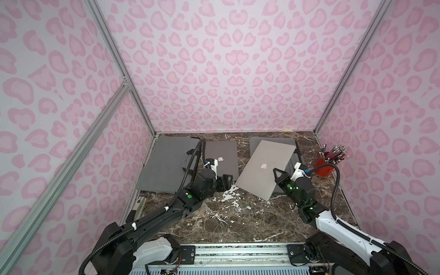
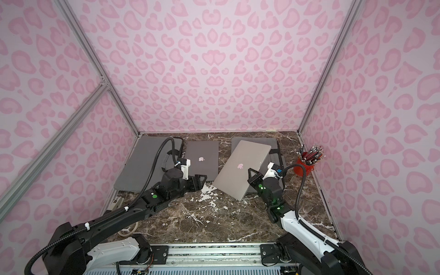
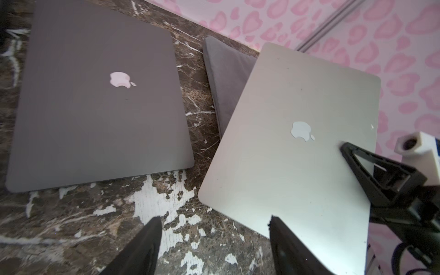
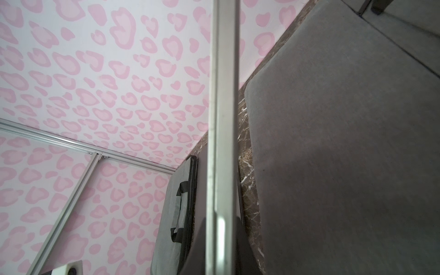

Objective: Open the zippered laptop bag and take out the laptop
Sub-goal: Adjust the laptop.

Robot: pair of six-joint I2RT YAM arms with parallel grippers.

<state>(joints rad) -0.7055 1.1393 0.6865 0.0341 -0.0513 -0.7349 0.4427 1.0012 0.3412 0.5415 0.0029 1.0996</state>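
Top views: right gripper (image 1: 276, 175) pinches tilted silver laptop (image 1: 262, 157) at 1 edge, thin grip, poss. slip; left gripper (image 1: 226, 182) released, empty.

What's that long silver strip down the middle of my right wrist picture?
Observer: That is the edge of a silver laptop. The right gripper is shut on it.
Operator: Is it out of the bag?
Observer: It looks so. It sits tilted, with its far end over the grey bag.
Operator: What's the other arm doing?
Observer: The left gripper is open and empty, near a dark laptop lying flat on the table.
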